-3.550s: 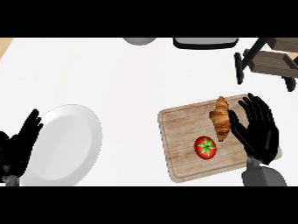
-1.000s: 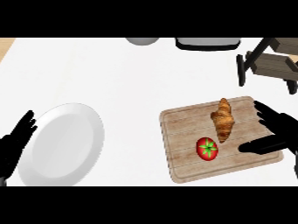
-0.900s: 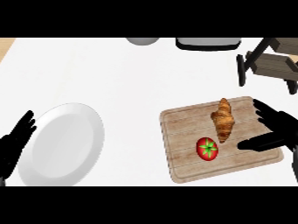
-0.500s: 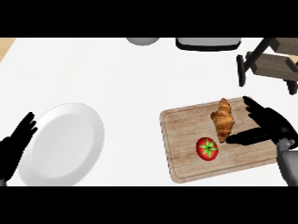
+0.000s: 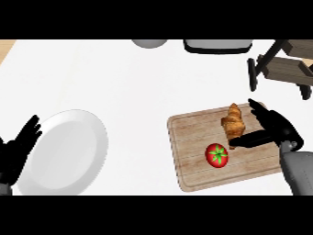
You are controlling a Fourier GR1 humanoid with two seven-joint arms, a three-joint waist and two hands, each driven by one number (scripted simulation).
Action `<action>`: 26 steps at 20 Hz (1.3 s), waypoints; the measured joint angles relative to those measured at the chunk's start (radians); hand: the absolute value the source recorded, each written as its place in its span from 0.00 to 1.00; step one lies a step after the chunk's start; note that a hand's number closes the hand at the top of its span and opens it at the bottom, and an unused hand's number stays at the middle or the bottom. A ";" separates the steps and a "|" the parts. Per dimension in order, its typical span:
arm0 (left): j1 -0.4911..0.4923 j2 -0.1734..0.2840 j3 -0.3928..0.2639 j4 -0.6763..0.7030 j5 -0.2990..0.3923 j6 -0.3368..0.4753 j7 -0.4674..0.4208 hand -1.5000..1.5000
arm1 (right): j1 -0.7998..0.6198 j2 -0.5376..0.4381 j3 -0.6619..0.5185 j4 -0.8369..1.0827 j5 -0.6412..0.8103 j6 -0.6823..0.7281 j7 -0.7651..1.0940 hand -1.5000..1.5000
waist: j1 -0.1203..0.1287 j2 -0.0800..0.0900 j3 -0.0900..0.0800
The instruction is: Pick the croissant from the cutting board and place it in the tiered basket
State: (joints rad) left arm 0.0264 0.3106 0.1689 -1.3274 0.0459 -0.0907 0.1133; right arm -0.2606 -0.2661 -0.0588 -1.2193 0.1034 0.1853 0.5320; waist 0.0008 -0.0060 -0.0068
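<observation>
The croissant [image 5: 234, 124] lies on the board [image 5: 196, 170], toward its upper right part, long axis running roughly from 12 to 6 o'clock. At about 7 o'clock from it, just beside its lower end, sits a red tomato [image 5: 217, 154] with a green star-shaped top, also on the board.

The right hand [image 5: 274, 131] is at 3 o'clock of the croissant, spread wide: its fingers reach up along the croissant's right side toward 11 o'clock, while the thumb [image 5: 248, 139] stretches toward 9 o'clock and touches or nearly touches the croissant's lower end. Nothing is gripped; the croissant rests flat on the wood. The grey forearm [image 5: 304, 172] comes in from 5 o'clock.

The basket [image 5: 291, 69], a dark-framed wooden stand, is at 1 o'clock from the board, well apart from the croissant.

The left hand [image 5: 6, 156] rests open, fingers up, at the view's left edge, just beside the left rim of a white plate [image 5: 67, 151]. At 12 o'clock, along the counter's far edge, a grey bowl [image 5: 149, 43] and a dark-rimmed tray [image 5: 217, 45] are partly in view.
</observation>
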 measured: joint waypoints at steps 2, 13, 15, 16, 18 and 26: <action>-0.001 0.000 0.005 -0.010 0.002 -0.009 0.014 0.50 | -0.024 0.015 0.002 0.029 0.013 -0.010 0.001 0.00 | 0.000 -0.001 -0.002; 0.014 -0.008 0.022 -0.003 -0.019 -0.028 -0.013 0.50 | -0.071 0.049 0.014 0.131 0.073 -0.027 -0.128 1.00 | -0.002 -0.005 -0.007; 0.004 -0.009 0.024 -0.009 -0.019 -0.028 0.002 0.50 | -0.082 0.058 0.011 0.142 0.089 -0.053 -0.164 1.00 | -0.002 -0.004 -0.006; 0.006 -0.012 0.027 -0.014 -0.018 -0.028 0.004 0.50 | -0.086 0.061 0.010 0.146 0.096 -0.063 -0.180 1.00 | -0.002 -0.003 -0.006; 0.008 -0.004 0.038 -0.019 -0.014 -0.036 0.012 0.50 | -0.085 0.069 0.005 0.142 0.107 -0.091 -0.199 1.00 | -0.001 -0.002 -0.004; 0.018 -0.020 0.041 -0.049 -0.027 -0.034 0.034 0.50 | -0.060 0.093 0.042 0.006 0.189 -0.196 -0.131 1.00 | -0.003 -0.001 0.001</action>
State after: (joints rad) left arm 0.0448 0.2905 0.2100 -1.3768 0.0189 -0.1244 0.1474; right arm -0.3201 -0.1727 -0.0166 -1.2131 0.2928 -0.0107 0.4007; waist -0.0021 -0.0069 -0.0054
